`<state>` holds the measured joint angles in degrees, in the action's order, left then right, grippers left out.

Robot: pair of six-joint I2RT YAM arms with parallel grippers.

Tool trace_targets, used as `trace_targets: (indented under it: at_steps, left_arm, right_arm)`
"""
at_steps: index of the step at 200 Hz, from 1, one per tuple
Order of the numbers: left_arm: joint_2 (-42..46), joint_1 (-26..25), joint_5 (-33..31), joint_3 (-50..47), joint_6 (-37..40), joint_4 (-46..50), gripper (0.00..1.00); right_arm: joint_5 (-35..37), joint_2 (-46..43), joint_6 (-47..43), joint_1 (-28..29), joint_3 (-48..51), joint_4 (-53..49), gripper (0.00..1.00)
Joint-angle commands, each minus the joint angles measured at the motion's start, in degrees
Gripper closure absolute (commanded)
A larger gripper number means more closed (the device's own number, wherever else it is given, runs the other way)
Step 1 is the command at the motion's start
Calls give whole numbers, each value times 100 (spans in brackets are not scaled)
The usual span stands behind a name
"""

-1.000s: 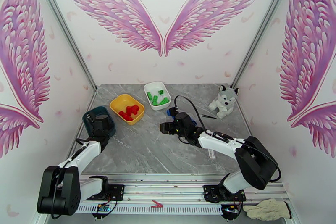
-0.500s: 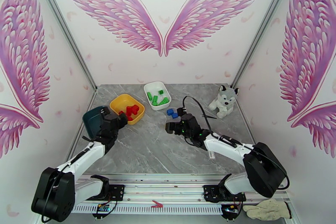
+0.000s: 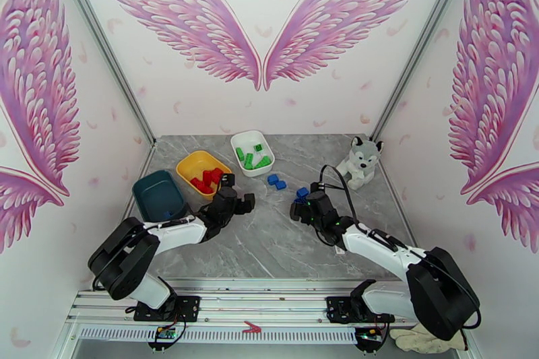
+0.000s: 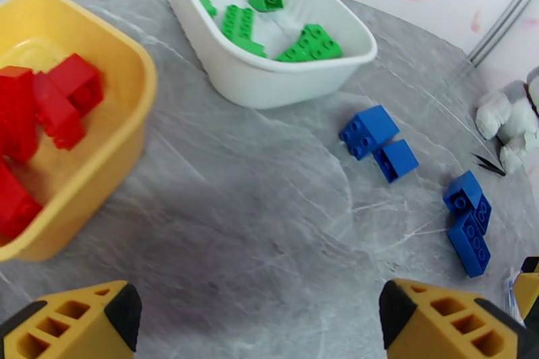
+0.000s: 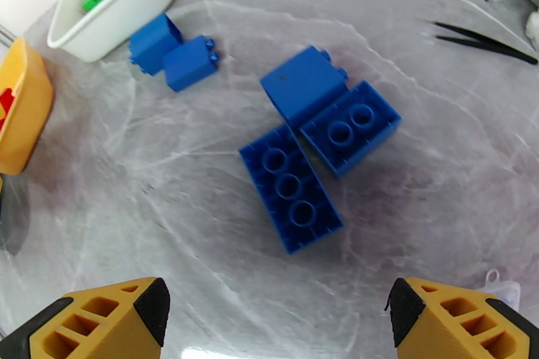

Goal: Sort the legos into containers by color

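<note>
Right wrist view: the right pincer (image 5: 276,316) hangs released, jaws spread wide and grasping nothing, right over a cluster of three blue bricks (image 5: 313,145) on the grey table (image 5: 168,219).
Left wrist view: the left pincer (image 4: 259,310) is likewise released and empty, low over bare table between the yellow dish (image 4: 145,84) and the blue pieces.
Blue cluster: its three bricks touch one another, a long one nearest the pincer and two shorter ones behind it.
Blue pair: two more blue bricks (image 5: 172,50) lie touching, just beside the white dish (image 5: 128,13).
Done: the red bricks (image 3: 207,178) sit in the yellow dish and the green bricks (image 3: 252,157) in the white dish; no red or green piece lies loose on the table.
Left: five blue bricks are on the table; the teal dish (image 3: 158,195) near the left edge looks bare inside from above, though blue on dark teal would be hard to spot.
Bystander: the plush husky (image 3: 360,159) stands at the far right, apart from the bricks.
Judgement: two colours of three appear sorted; blue remains, and both pincers look ready to pick.
</note>
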<state>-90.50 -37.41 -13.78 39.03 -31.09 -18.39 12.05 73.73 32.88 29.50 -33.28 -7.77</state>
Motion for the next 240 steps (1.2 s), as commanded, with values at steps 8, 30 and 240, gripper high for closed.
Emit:
trace_targets:
  at_steps: [8, 30, 240]
  left_arm:
    - [-194, -41, 375, 169, -211, -571, 1]
    - [-223, -43, 434, 130, -223, -643, 1]
    - [191, 319, 495, -73, -323, -517, 1]
  right_arm:
    - [164, 367, 170, -41, 111, 20, 18]
    - [104, 707, 182, -45, 37, 226, 21]
    - [-534, 2376, -317, -437, -1357, 558, 59]
